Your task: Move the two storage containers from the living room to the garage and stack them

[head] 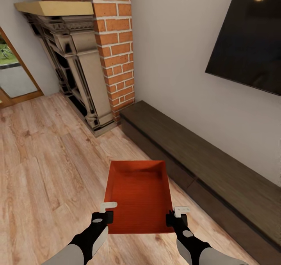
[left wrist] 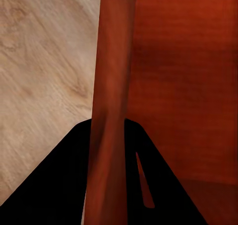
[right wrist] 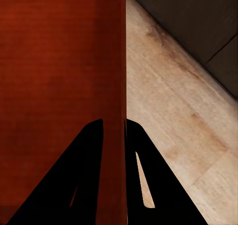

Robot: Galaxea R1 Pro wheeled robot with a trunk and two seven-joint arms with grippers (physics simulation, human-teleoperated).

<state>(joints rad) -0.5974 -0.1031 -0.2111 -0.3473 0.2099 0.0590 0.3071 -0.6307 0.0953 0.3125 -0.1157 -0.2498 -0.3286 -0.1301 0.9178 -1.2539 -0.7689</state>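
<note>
Plain orange-red rectangular storage container (head: 138, 194), long axis toward 12 o'clock, side walls clamped by left end effector (head: 106, 211) and right end effector (head: 176, 214), equally near.

Television (head: 249, 38) and dark cabinet (head: 218, 179) run off-frame.

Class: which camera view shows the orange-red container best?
The head view: the whole storage container shows, open side up, with left gripper and right gripper on its side walls. Each wrist view shows one wall edge-on between dark fingers.
</note>
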